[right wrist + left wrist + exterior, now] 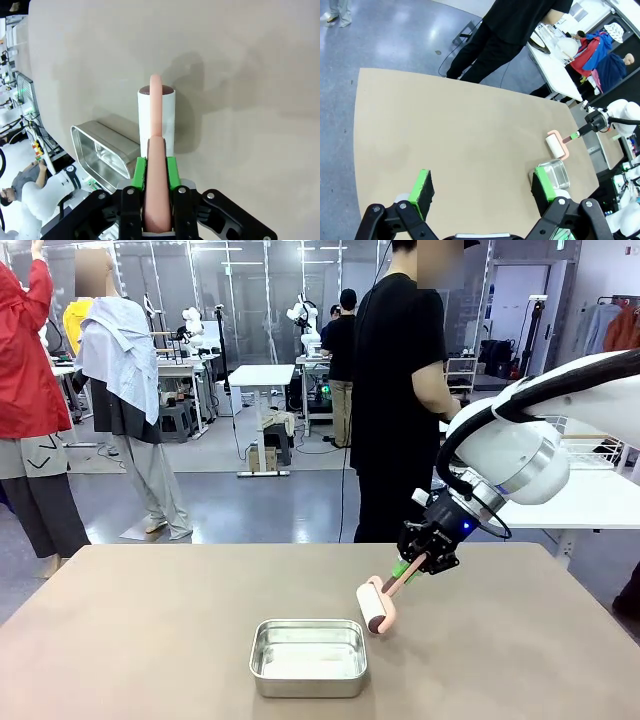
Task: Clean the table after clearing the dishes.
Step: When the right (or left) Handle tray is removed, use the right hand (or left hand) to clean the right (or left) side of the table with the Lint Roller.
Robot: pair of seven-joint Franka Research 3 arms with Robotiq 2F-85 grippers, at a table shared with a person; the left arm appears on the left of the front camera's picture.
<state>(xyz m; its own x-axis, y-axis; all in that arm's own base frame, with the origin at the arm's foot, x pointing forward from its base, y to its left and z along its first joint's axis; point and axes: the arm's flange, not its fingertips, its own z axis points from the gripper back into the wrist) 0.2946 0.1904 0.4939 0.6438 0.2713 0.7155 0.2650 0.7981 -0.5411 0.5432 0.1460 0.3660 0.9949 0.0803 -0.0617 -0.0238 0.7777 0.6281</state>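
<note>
- Firmly closed, the right gripper (425,562) pinches the pink handle of a roller (377,605) between its green pads (140,172); the handle runs straight out from the jaws along the line of the fingers.
- At the far end of that handle, ahead of the fingertips, the white roller (156,120) drum sits crosswise, low against the table (150,640), with its shadow right beside it. Whether the drum actually presses on the surface cannot be told.
- Just beside the drum, down and to one side of the right gripper's tip, stands a small rectangular steel pan (308,657). In the right wrist view the pan (100,150) is close to the drum but apart from it.
- The table (250,75) stretches on well beyond the drum as bare taupe-brown surface.
- The left gripper (482,189) hangs high above the table (445,125), with its jaws spread wide and nothing between its green-padded fingers (421,192).
- From the left gripper, the roller (555,146) and the pan (555,175) lie well off past one fingertip, with the right gripper (580,132) just behind them, near the table's edge.
- Beyond the right gripper, at the far edge of the table, stands a person (395,390) in black clothes.
</note>
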